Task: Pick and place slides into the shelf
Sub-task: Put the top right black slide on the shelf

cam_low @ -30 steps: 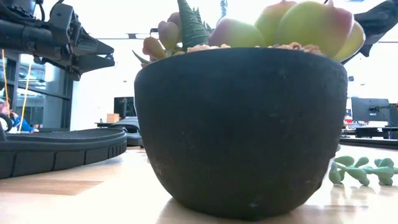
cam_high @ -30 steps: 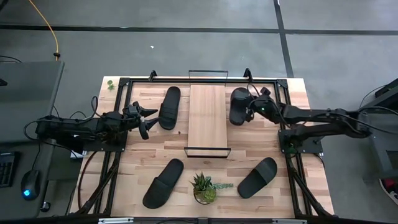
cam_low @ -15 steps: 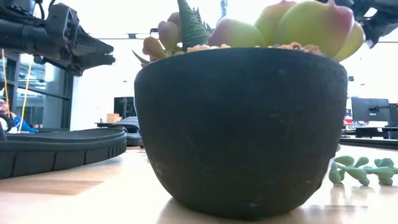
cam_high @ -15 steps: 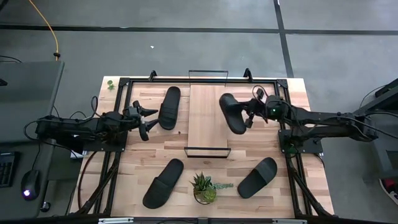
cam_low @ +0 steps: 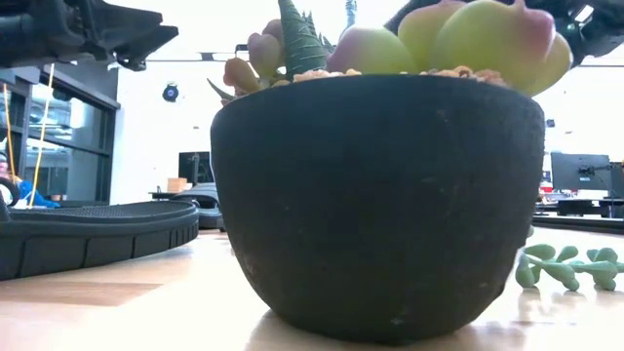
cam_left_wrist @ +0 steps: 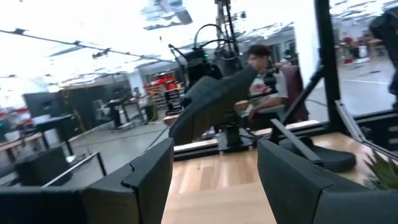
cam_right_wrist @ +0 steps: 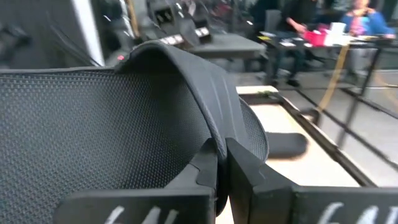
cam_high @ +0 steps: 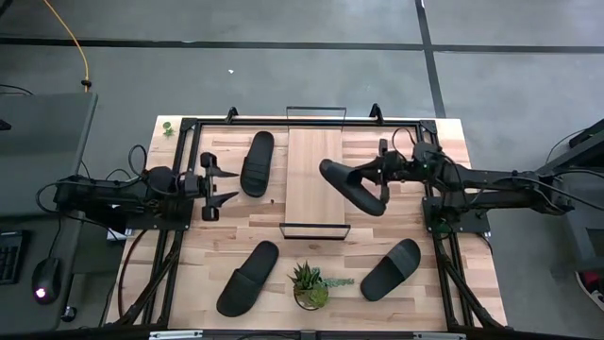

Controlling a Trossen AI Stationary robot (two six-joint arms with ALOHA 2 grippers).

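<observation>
Here, right hand (cam_high: 380, 176) clenched on a slide's strap, holding that slide (cam_high: 353, 186) lifted over the right edge of the shelf (cam_high: 313, 179), board bare. Left hand (cam_high: 224, 184) released, grasping nothing, beside another slide (cam_high: 257, 162) lying left of the shelf. Two more slides (cam_high: 248, 278) (cam_high: 391, 269) on the counter (cam_high: 444, 293) flanking a potted succulent (cam_high: 310, 285).

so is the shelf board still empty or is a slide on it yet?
Empty: the shelf is bare; the right gripper holds a slide at its edge.
</observation>
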